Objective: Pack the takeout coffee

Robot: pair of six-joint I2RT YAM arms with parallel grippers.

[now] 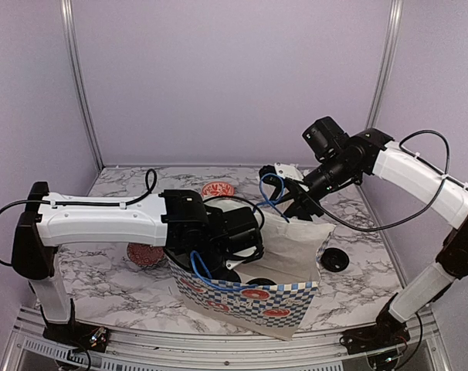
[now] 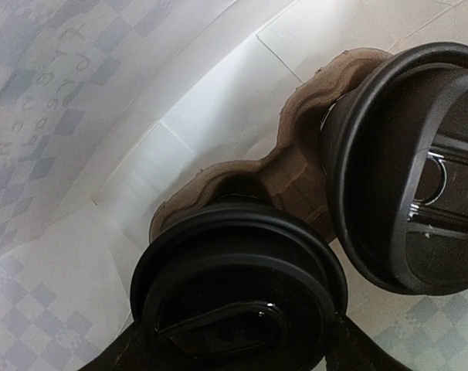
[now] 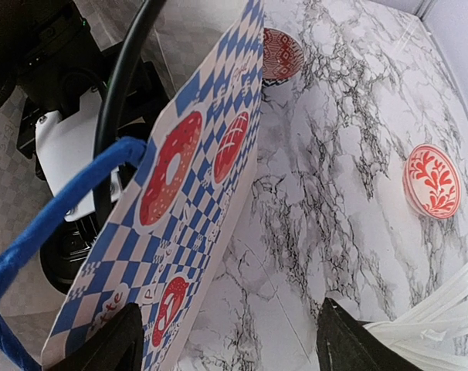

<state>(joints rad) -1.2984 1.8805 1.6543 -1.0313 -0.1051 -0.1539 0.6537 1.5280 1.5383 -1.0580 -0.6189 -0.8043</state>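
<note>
Two takeout coffee cups with black lids stand in a brown pulp carrier (image 2: pixel 288 166) on the floor of the paper bag (image 1: pixel 288 303). In the left wrist view one lid (image 2: pixel 238 270) fills the bottom and the other (image 2: pixel 404 162) is at the right. My left gripper (image 2: pixel 234 340) reaches down into the bag. Its fingers (image 2: pixel 122 355) press against both sides of the near lid. My right gripper (image 3: pixel 230 332) hovers open at the bag's back rim (image 1: pixel 300 205). The checkered bag wall (image 3: pixel 180 193) rises just inside its left finger.
A loose round black lid (image 1: pixel 334 260) lies on the marble table right of the bag. Red patterned dishes sit behind the bag (image 1: pixel 218 189) and to its left (image 1: pixel 145 253). The bag's blue handle (image 3: pixel 56 209) loops near my right wrist. White strips (image 3: pixel 439 317) lie under it.
</note>
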